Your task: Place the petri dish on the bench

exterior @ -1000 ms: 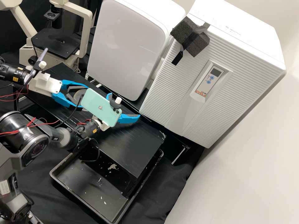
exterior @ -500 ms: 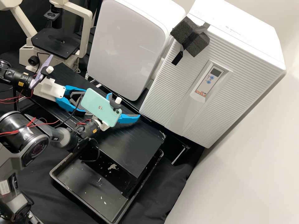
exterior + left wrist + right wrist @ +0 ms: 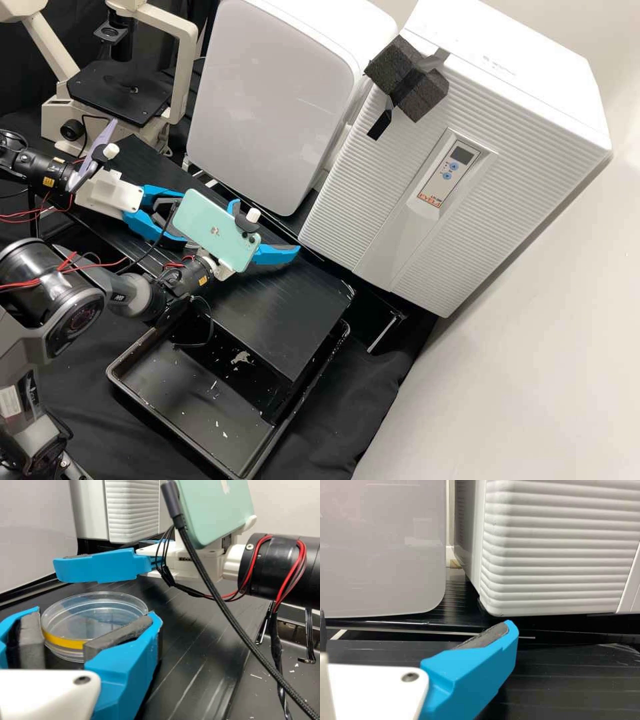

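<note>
Left of centre in the high frame, the left hand (image 3: 98, 617) is grasping the dish (image 3: 94, 622) around its side wall, over the desk (image 3: 280, 317); whether it is touching down, I cannot tell. The right hand (image 3: 266, 227) is hanging nearby, spread wide. The dish is looking light, stiff, slick and easily cracked, so it is calling for a gentle pinch on opposite walls, by the yellow band (image 3: 64, 642)

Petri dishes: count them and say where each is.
1: the petri dish is between the pads of the left tool. Others may be hidden behind the phone.
</note>
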Tool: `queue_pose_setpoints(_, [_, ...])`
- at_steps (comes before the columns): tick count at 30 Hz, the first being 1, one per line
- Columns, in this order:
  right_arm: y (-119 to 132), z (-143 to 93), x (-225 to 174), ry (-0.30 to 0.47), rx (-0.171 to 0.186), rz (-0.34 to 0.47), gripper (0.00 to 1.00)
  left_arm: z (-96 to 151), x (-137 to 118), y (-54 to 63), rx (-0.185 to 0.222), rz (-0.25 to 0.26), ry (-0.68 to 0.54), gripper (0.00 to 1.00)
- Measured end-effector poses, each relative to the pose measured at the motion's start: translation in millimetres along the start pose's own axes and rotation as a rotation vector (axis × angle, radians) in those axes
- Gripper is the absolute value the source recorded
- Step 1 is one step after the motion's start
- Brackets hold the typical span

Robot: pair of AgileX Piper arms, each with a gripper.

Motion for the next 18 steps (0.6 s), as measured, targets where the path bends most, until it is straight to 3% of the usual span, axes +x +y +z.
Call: queue_pose_setpoints(18, [0.0, 0.0, 0.0, 0.0, 0.0, 0.0, 1.0, -6.6, -7.7, 0.3, -0.009, 0.006, 0.016, 1.0])
